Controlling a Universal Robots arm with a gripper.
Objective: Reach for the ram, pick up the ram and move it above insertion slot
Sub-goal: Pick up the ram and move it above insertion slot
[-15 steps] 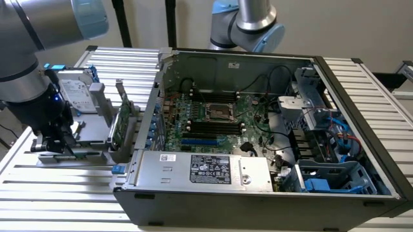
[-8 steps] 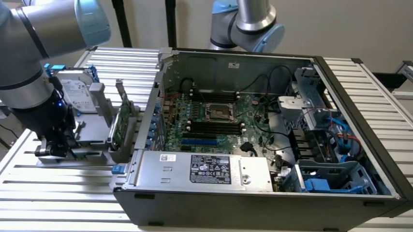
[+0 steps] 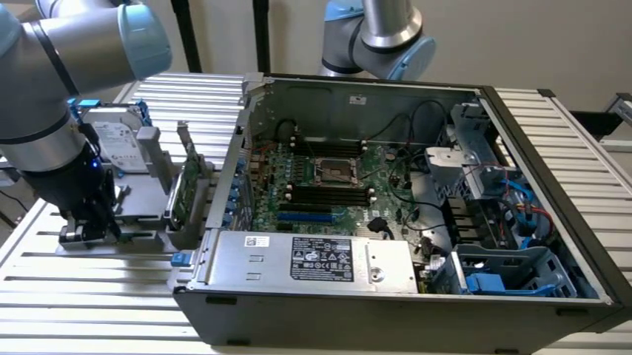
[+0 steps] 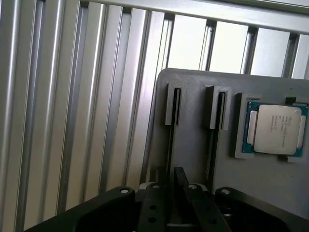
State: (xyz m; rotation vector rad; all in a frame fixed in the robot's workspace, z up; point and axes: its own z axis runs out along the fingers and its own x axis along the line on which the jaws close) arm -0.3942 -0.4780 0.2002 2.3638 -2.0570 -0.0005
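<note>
The ram (image 4: 170,140) is a thin dark stick seen edge-on, standing in a narrow slot of the grey holder block (image 4: 193,145). My gripper (image 4: 174,198) is down over it, its two black fingers (image 4: 153,203) close together on either side of the stick's near end. In the exterior view my gripper (image 3: 87,225) sits low at the left end of the grey holder (image 3: 143,196), left of the open computer case (image 3: 395,296). The motherboard's black memory slots (image 3: 331,196) lie inside the case.
A silver processor chip (image 4: 277,128) rests in a pocket of the holder beside a second narrow slot (image 4: 217,111). A silver hard drive with blue rails (image 3: 109,144) and a wider green card (image 3: 188,185) stand on the holder. A second arm (image 3: 380,37) stands behind the case.
</note>
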